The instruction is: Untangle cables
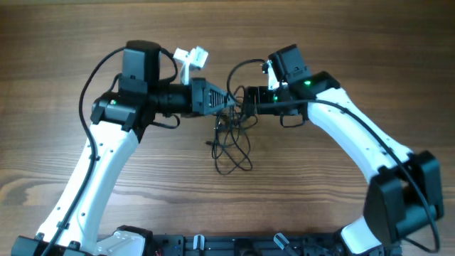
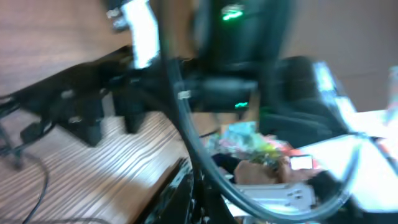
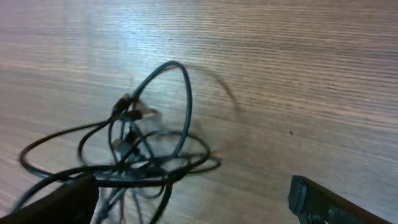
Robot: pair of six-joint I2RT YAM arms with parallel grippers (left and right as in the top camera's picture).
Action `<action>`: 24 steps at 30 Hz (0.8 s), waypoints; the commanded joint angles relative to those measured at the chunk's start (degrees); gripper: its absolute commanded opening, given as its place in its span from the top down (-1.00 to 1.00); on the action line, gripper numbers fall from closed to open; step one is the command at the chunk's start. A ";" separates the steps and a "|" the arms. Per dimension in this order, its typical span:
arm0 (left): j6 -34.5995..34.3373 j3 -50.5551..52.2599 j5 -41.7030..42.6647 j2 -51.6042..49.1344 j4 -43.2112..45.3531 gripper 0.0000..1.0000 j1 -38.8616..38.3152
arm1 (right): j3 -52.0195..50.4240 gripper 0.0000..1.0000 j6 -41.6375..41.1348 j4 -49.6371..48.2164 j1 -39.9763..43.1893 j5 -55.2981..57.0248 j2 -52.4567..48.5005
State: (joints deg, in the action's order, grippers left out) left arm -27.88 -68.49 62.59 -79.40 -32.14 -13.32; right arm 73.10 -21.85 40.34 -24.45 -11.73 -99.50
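The thin black flexible cables (image 1: 231, 146) lie in a loose tangle of rounded loops with small plug ends on the matte, finely striped brown wood-grain table (image 1: 71, 43), just below where the two white-and-black arms meet. Seen from the right wrist, one loop (image 3: 177, 106) stands up off the wood above the knot. The right gripper (image 3: 193, 186) is spread wide, its blocky black fingers (image 3: 62, 199) flanking the near edge of the tangle and clasping nothing. The left gripper (image 1: 229, 105) is closed; strands rise to its tip, but whether one is pinched cannot be told. A small green light (image 1: 307, 83) glows on the right arm. In the left wrist view, the colourful packaging (image 2: 255, 140) past the table edge is too blurred to read.
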 commanded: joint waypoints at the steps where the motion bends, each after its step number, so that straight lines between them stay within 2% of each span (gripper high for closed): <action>1: -6.32 -0.11 7.45 2.56 4.44 0.92 1.46 | -0.48 -0.99 -0.83 -2.34 -0.09 -2.21 -3.93; 4: -10.03 -0.11 8.96 3.41 7.54 0.92 1.51 | -0.48 -0.97 -1.49 -5.25 -0.09 -4.39 -5.84; 5: -10.95 -0.11 8.96 3.69 8.20 0.92 1.53 | -0.48 -0.72 -2.34 -6.10 -0.09 -4.42 -6.27; 6: -11.82 -0.11 8.96 4.02 8.90 0.92 1.62 | -0.48 -0.31 -2.60 -6.86 -0.09 -4.37 -6.80; 7: -11.87 -0.11 8.94 4.28 9.42 0.92 1.75 | -0.48 0.21 -2.78 -7.26 -0.07 -4.22 -6.97; 8: -11.85 -0.11 8.87 4.52 9.68 0.92 2.08 | -0.48 0.64 -2.99 -7.34 -0.02 -3.89 -7.10; 9: -11.85 -0.11 8.70 4.66 9.64 0.92 2.43 | -0.48 0.87 -4.07 -7.23 -0.02 -3.37 -7.10; 14: -11.80 -0.09 7.48 4.72 6.01 0.92 5.97 | -0.46 0.91 -4.98 -5.20 0.17 -3.21 -7.10; 17: -11.56 -0.09 2.56 4.72 -0.07 0.92 8.66 | -0.15 0.91 -5.38 -2.45 1.55 -3.23 -5.99; 19: -11.56 -0.09 -2.34 4.72 -4.22 0.92 10.08 | -0.15 0.91 -5.57 -0.98 3.04 -3.19 -4.59; 24: -11.63 -0.09 -23.78 4.72 -17.90 0.92 13.09 | -0.15 0.91 -6.67 4.28 10.51 -3.26 2.69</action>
State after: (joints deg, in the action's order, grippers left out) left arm -39.59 -68.53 56.10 -75.70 -44.99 -1.96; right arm 72.86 -27.05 42.74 -18.74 -14.98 -103.66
